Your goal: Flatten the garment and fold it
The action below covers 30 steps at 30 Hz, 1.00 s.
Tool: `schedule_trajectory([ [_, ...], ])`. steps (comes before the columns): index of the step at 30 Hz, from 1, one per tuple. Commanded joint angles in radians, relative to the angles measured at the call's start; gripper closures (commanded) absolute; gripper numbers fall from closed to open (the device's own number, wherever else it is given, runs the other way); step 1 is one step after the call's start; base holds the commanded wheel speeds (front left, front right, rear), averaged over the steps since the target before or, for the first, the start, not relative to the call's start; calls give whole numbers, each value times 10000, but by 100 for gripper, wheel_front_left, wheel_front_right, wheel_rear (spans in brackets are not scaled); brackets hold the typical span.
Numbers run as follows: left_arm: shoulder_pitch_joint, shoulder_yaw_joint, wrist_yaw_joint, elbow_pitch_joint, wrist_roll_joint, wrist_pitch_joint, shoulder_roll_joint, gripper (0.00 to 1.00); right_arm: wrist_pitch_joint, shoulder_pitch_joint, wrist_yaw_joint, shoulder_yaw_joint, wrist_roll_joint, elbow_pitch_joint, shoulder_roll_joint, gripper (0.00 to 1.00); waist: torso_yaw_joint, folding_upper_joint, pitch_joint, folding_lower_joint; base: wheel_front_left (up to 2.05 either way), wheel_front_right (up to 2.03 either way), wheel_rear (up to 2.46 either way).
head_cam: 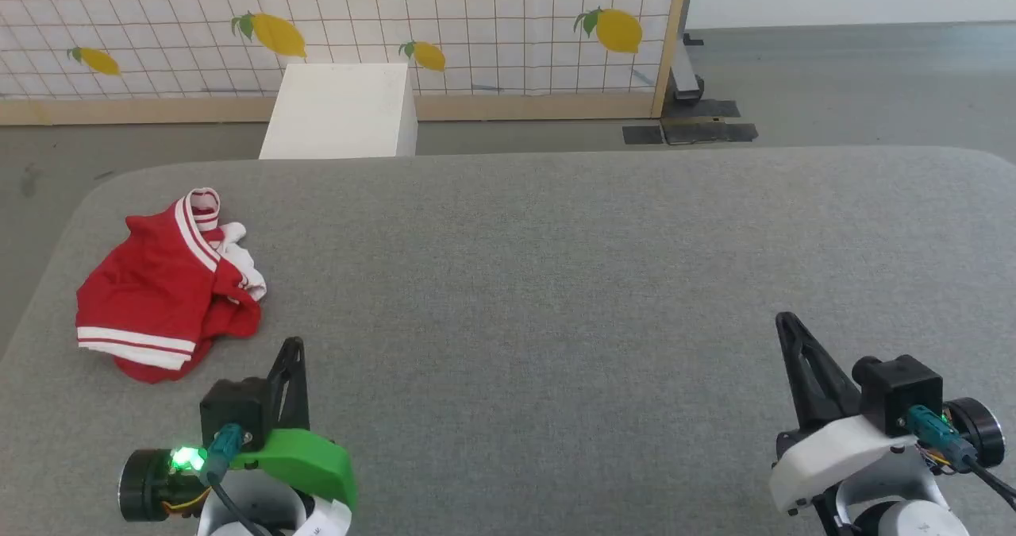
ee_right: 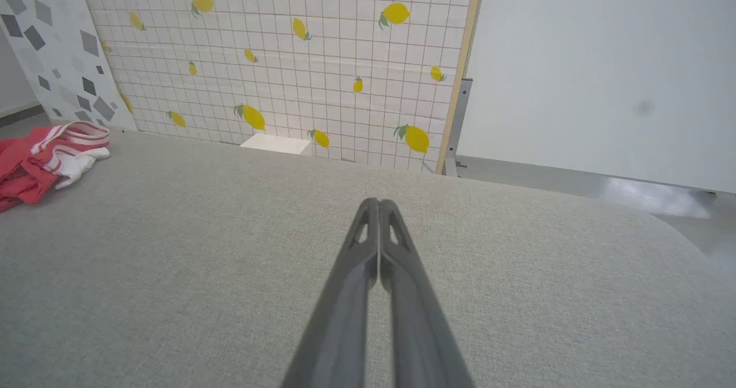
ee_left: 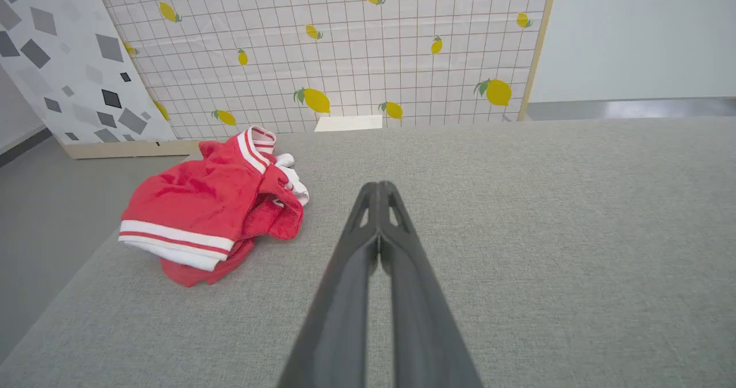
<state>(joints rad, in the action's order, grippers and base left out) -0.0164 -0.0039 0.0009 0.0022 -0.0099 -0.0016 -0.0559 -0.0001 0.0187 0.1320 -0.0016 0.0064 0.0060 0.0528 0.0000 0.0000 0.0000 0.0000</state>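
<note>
Left claw (ee_left: 378, 188) and right claw (ee_right: 378, 203), edge-on from the head, show pinched closed in wrist views.

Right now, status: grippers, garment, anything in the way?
Left gripper shut, empty. Right gripper shut, empty. Garment crumpled at left side of table, untouched. No obstacle on the approach.

Nothing legible for you here, white tag (head_cam: 321, 524) at head view's bottom edge, marks too small to read.
</note>
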Motion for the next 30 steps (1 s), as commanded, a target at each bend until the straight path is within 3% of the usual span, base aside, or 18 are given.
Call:
schedule_trajectory([
  [1,164,39,-9,-22,99,16,57,100,1,-187,-13,16,-64,-60,-26,100,0,0,0,0,0,0,0],
  [30,164,39,-9,-22,99,16,57,100,1,-187,-13,16,-64,-60,-26,100,0,0,0,0,0,0,0],
])
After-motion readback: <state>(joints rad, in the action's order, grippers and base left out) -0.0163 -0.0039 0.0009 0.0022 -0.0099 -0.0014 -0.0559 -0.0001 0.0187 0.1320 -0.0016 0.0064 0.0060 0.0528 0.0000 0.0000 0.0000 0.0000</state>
